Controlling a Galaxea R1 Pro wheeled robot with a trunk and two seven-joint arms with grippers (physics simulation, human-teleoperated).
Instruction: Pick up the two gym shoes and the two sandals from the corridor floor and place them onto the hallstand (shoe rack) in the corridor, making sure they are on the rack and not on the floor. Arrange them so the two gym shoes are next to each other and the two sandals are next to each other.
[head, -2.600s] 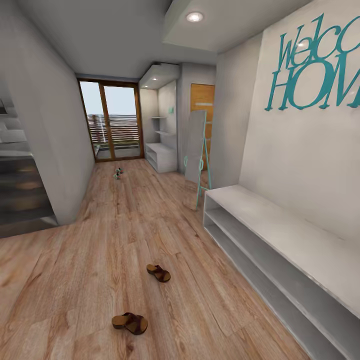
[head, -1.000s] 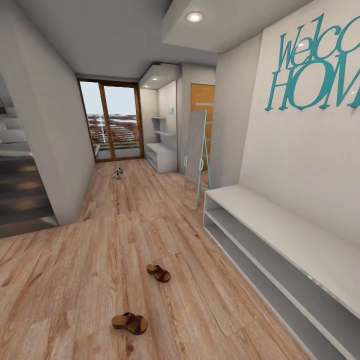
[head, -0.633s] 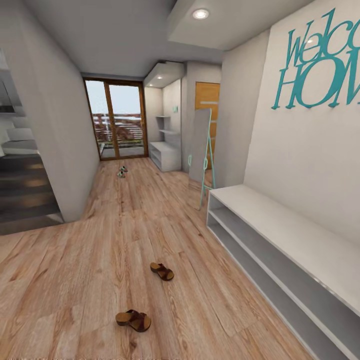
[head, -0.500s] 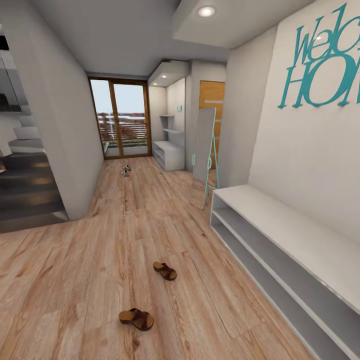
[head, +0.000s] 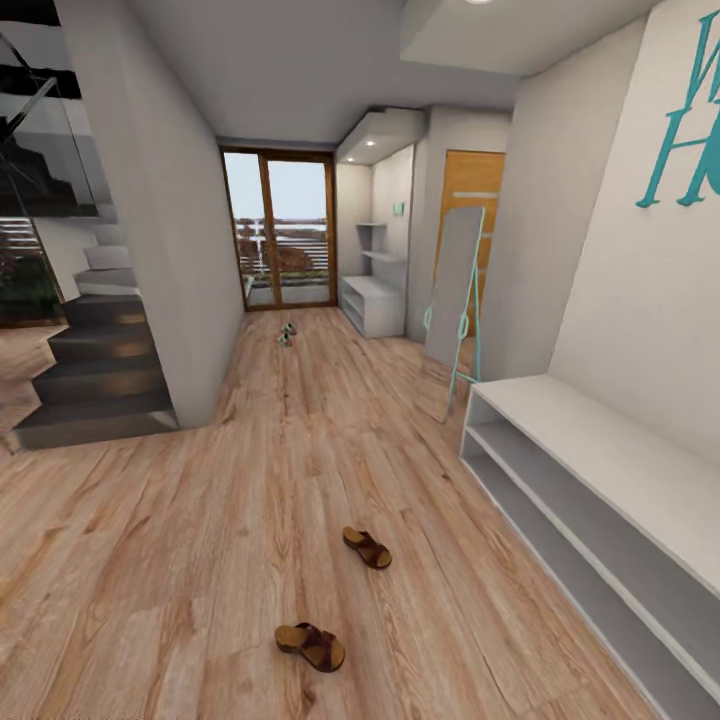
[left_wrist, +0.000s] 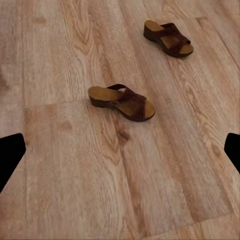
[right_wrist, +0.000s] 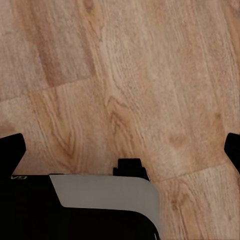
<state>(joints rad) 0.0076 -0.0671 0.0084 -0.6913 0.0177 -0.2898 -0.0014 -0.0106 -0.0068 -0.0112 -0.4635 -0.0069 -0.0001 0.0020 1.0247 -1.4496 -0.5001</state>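
Wood floor (left_wrist: 75, 190); sandals (left_wrist: 122, 101) beyond left gripper (left_wrist: 120, 152)

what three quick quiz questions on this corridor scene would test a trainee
1. True or false: both sandals lie on the wood floor.
2. What is nearer the far glass door? A) near sandal B) far sandal C) gym shoes
3. Fill in: the standing mirror has a ____ coloured frame.

Key: 1 true; 2 C; 3 teal.
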